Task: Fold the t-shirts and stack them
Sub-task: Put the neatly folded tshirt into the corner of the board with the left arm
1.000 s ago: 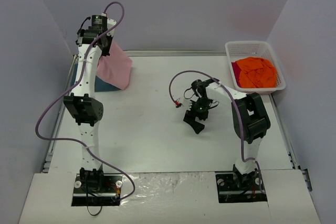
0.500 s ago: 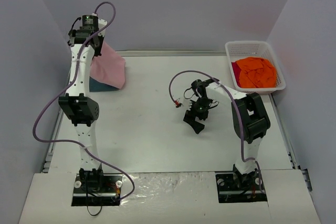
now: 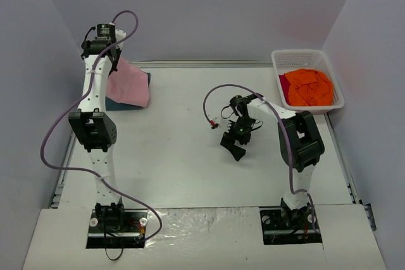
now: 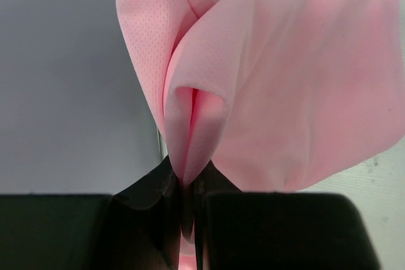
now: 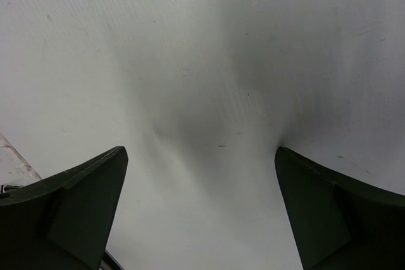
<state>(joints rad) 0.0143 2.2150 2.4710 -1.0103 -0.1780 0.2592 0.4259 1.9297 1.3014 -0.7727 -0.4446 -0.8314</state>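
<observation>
My left gripper is raised at the far left and is shut on the light pink t-shirt, which hangs from it in folds. In the left wrist view the pink t-shirt is pinched between the closed black fingers. A dark teal-blue t-shirt lies on the table under the pink one, mostly hidden. The orange t-shirt lies crumpled in the white basket. My right gripper is open and empty just above the bare table.
The white mesh basket stands at the far right corner and also holds a dark red piece of cloth. A purple cable loops beside the right arm. Walls enclose the table on the left, back and right.
My left gripper has moved left and lower with the pink t-shirt, which now hangs nearer the left wall over the teal one. The right arm has not moved.
</observation>
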